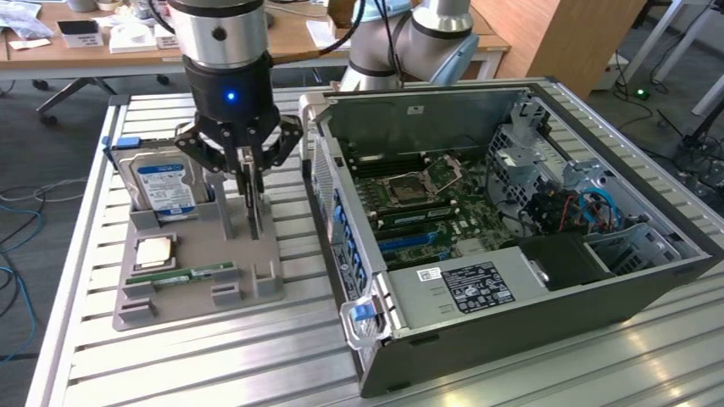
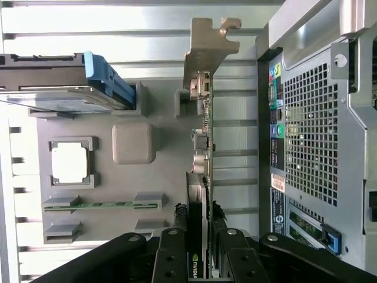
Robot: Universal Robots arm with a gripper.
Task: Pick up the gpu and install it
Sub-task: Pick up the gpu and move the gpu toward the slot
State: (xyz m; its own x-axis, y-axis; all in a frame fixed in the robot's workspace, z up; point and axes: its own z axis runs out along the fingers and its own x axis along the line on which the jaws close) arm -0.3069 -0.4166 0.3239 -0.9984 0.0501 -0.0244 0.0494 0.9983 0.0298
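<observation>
Currently, at the exterior view's left, the slatted aluminium table (image 1: 80, 339) (image 2: 118, 23) is carrying a gray fixture tray (image 1: 209, 248) (image 2: 168, 180). A silver hard drive (image 1: 168, 188) (image 2: 53, 82) with a blue label is standing upright in the tray's far slot. Nearer the camera a square CPU (image 1: 155, 251) (image 2: 69, 163) is lying flat in its pocket, and a narrow green RAM stick (image 1: 181, 276) (image 2: 103, 205) is lying in its cradle just beside it. Moving right, the gripper (image 1: 250, 174) (image 2: 199, 233) is hanging straight down over the tray's right half. Its 2 fingers (image 2: 171, 250) are clenching the gpu (image 1: 257, 216) (image 2: 204, 147), 1 on each face. The gpu is hanging on edge above its tray slot, with its lower edge clear of the slot. In the wrist view its pale metal end bracket (image 2: 203, 53) is pointing away from the gripper and its green board edge is running toward the fingers. Farther right, the open computer case (image 1: 565, 318) (image 2: 312, 130) is lying on its side just beside the tray. Its motherboard (image 1: 442, 212) is facing up, and its perforated rear panel is facing the tray.
</observation>
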